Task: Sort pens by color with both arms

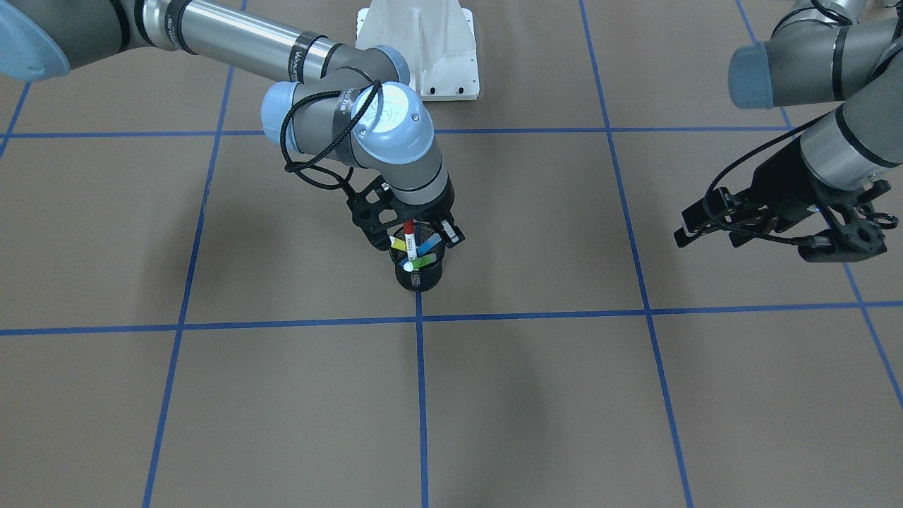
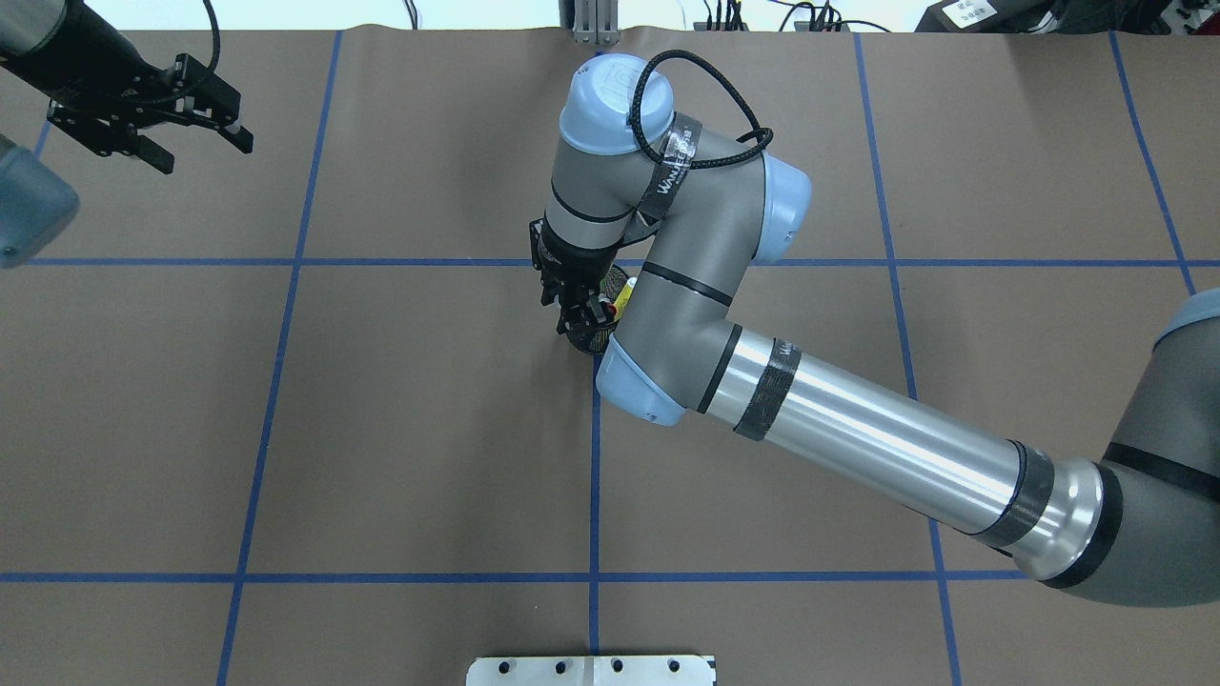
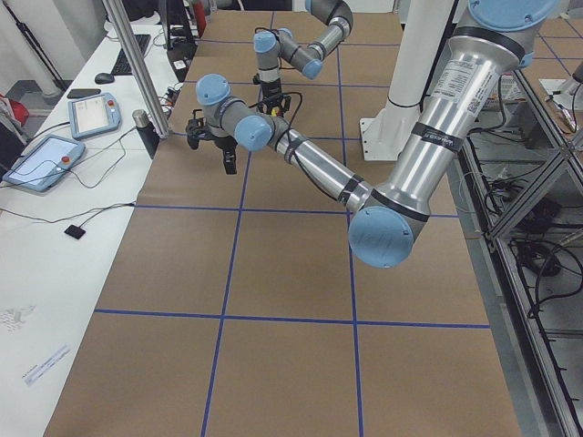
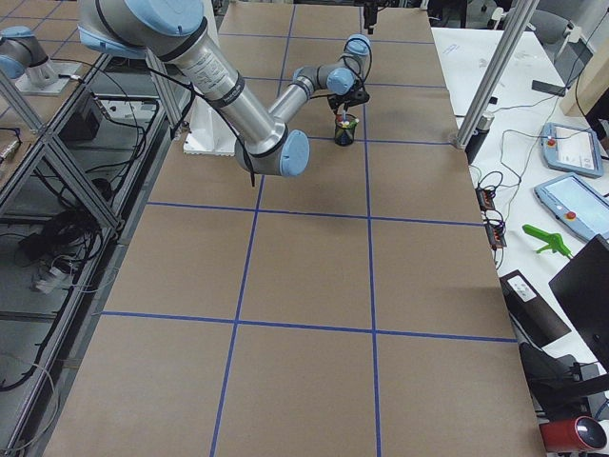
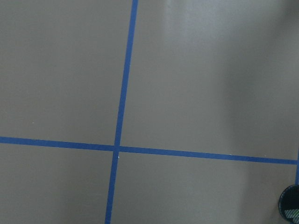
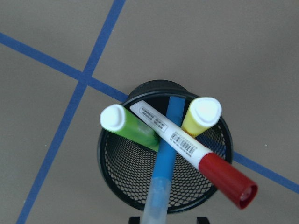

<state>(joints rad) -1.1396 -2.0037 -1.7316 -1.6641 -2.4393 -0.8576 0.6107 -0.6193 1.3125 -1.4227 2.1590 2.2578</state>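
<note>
Because the whole tabletop (image 2: 429, 429) is covered with brown paper, it looks flat and matt, and lines of blue tape (image 2: 429, 577) divide it into large squares. Near the middle of it, about as far from the robot's edge as from the operators' edge, a black mesh cup (image 6: 117, 177) stands on one tape line, just beside a crossing. All four pens are inside this cup and lean on its rim: the blue pen (image 6: 166, 154), the white pen with the red cap (image 6: 173, 135) crossing over it, the light green pen (image 6: 133, 128) and the yellow pen (image 6: 198, 116).

The right gripper (image 1: 413, 236) hangs directly over the cup and points down. Its jaws are half open, and they pinch nothing. The left gripper (image 2: 202, 152) hovers well apart from the cup, to the robot's left of it and towards the operators' edge. Its jaws are spread wide, and empty.

At the robot's edge a white pedestal (image 1: 423, 49) stands on the paper. Beyond the operators' edge a white desk (image 3: 36, 273) runs along the tabletop and carries two teach pendants (image 3: 91, 114), a keyboard (image 3: 132, 55) and thin cables. Aluminium posts (image 3: 137, 73) rise between desk and tabletop. Behind the robot, metal frames (image 4: 71, 169) hold loose cables near the floor.
</note>
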